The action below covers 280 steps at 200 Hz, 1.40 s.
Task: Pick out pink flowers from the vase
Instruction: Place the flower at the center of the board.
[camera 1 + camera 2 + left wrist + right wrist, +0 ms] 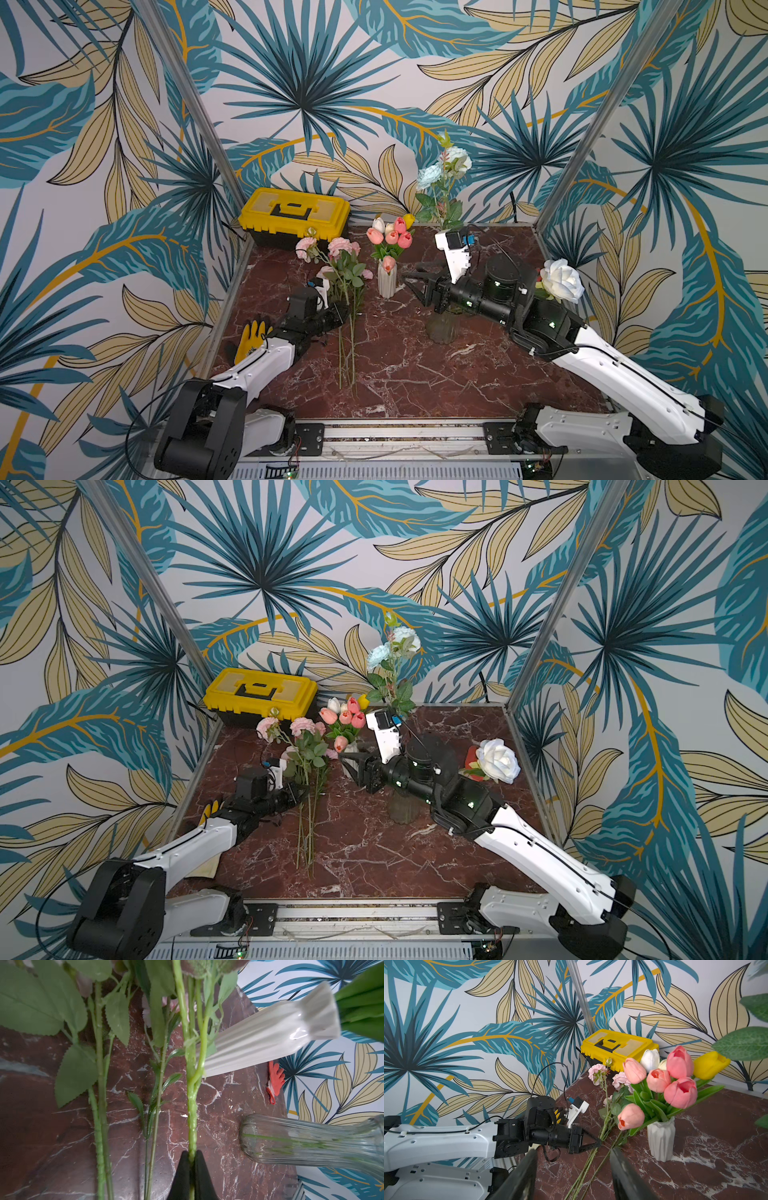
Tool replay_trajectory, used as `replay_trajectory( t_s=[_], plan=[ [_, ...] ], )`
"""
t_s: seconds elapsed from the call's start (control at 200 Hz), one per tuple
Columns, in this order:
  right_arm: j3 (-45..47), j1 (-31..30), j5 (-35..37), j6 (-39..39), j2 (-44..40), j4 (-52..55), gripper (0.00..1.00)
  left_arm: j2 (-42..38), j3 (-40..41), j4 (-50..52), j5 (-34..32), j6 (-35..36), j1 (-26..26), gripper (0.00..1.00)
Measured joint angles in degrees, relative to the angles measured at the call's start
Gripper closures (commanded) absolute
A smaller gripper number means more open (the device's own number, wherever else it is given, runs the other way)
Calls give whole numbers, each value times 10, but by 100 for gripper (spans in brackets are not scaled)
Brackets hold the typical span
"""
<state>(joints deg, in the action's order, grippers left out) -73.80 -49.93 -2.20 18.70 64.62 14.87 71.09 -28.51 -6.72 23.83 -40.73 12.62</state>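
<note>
My left gripper (343, 309) (192, 1156) is shut on the green stem (192, 1118) of a pink flower, low over the marble table (415, 374). Its pink blooms (340, 246) (302, 726) point toward the back. Other long stems (347, 361) (591, 1159) lie beside it on the table. The white ribbed vase (386, 282) (660, 1140) holds pink tulips (390, 237) (680, 1093) mixed with white and yellow ones. My right gripper (409, 278) (573, 1151) hangs open and empty just right of that vase. A clear glass vase (442, 328) (301, 1140) stands under the right arm.
Pale blue roses (430, 176) rise behind the right arm, and a white rose (561, 280) sits over its elbow. A yellow toolbox (295, 214) stands at the back left. A yellow glove (251, 336) lies by the left arm and a red glove (275, 1079) near the right edge.
</note>
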Motion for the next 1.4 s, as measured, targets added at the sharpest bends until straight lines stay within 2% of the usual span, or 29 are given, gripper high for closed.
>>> replay_trajectory(
  t_s=[0.045,0.135,0.345,0.411,0.586,0.726,1.081,1.402],
  plan=[
    [3,0,0,2,0,0,43,10,0,-2,1,1,-2,100],
    [7,0,0,3,0,0,43,28,0,-5,4,3,-6,90],
    [10,0,0,6,0,-1,43,69,-1,-12,6,4,-11,86],
    [10,0,0,6,0,-1,43,81,-4,-12,7,2,-11,80],
    [10,-1,0,6,0,0,43,82,-7,-10,5,2,-12,76],
    [10,-1,5,5,-2,5,43,55,-7,5,0,5,-13,75],
    [-42,-1,31,-36,-7,109,43,-44,-20,84,-22,28,-13,58],
    [-63,-14,32,-105,-9,206,50,-152,-60,178,-35,51,-5,55]
  ],
)
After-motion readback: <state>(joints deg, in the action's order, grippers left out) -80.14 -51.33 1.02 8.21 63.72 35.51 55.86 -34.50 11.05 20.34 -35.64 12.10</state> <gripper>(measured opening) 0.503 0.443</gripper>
